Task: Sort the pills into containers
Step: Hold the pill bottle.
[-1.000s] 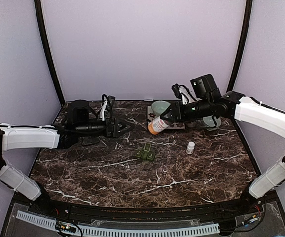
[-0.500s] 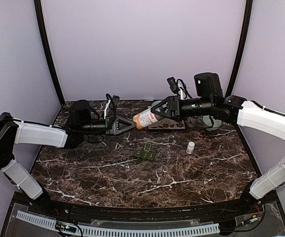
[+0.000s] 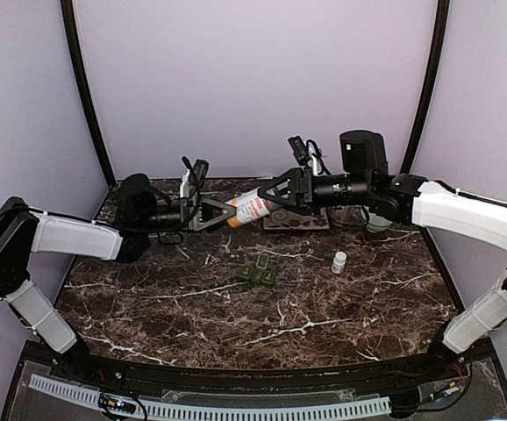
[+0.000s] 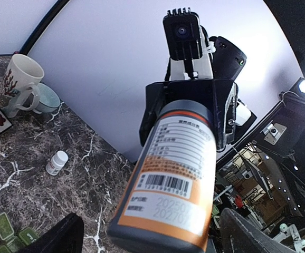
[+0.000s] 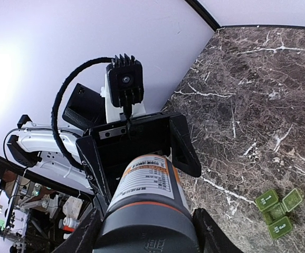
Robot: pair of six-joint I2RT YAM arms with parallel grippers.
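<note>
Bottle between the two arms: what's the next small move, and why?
Probably close the left end effector on the amber bottle. Its fingers stand open on either side of the bottle's free end, while the right end effector grips the other end in mid-air, so the left needs a hold before the right lets go.

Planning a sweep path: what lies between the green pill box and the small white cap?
Nothing: the top view shows only bare marble between the pill box and the small white cap.
</note>
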